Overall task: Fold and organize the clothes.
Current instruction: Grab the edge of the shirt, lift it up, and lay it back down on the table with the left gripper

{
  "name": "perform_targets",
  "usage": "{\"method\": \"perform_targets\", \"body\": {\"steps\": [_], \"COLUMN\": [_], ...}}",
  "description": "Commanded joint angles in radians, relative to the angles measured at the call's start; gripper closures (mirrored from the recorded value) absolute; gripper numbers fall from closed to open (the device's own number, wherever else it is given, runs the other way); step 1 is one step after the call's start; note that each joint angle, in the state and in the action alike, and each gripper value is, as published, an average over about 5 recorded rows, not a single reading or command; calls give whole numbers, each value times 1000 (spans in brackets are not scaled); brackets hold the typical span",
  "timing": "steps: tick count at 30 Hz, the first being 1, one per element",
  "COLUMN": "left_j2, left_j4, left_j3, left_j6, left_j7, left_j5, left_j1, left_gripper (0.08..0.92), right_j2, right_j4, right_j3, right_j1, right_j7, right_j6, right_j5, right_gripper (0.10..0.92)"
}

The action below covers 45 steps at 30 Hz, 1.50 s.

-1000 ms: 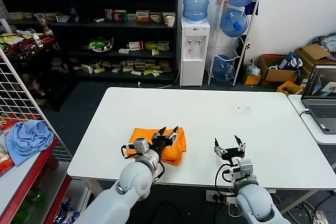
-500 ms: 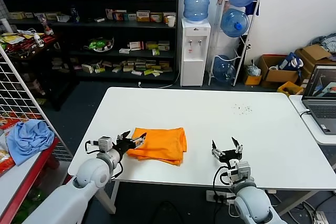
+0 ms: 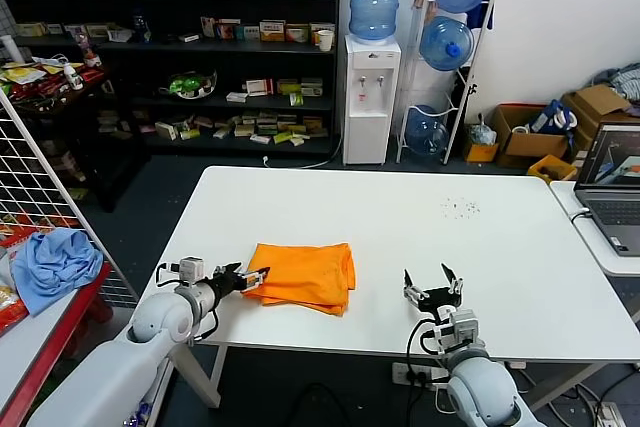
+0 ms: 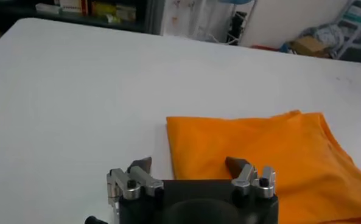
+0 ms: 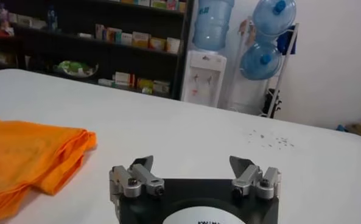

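A white rectangular table (image 3: 400, 222) carries the work. On it, toward the robot's left near the front edge, lies a folded bright orange T-shirt (image 3: 303, 275), flat, its layered edges stacked on the side facing the table's middle. A scatter of small dark specks (image 3: 460, 208) marks the surface farther back on the robot's right, well apart from the shirt.

Dark stocked shelves (image 3: 170, 47) behind white table (image 3: 400, 237).
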Motion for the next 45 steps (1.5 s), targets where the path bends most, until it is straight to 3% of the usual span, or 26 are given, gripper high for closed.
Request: {"method": "perform_targets", "body": {"steps": [1, 6, 17, 21, 26, 38, 45], "left_j2": [-23, -23, -3, 38, 146, 446, 542], "left_j4": [95, 59, -28, -55, -67, 47, 176], "left_j3": [8, 14, 1, -13, -39, -46, -64], "left_j6": [50, 51, 3, -5, 4, -16, -93], "left_j7": [65, 66, 6, -23, -44, -32, -27], "left_j5": [7, 5, 0, 5, 36, 263, 474], "left_j1": [-34, -22, 4, 13, 25, -6, -69], "left_gripper": [190, 280, 600, 713, 846, 874, 874], "right_j2": [1, 4, 3, 3, 4, 2, 16], "right_j4": [2, 2, 11, 17, 26, 24, 12], "right_j3": [4, 1, -4, -9, -23, -53, -63], "right_j1": [0, 5, 5, 3, 11, 33, 48], "right_j7": [-1, -1, 1, 3, 10, 12, 6], "right_j6": [1, -1, -2, -3, -8, -18, -11], "right_j5": [0, -1, -2, -2, -1, 2, 2], "right_gripper": [203, 203, 203, 203, 203, 203, 203]}}
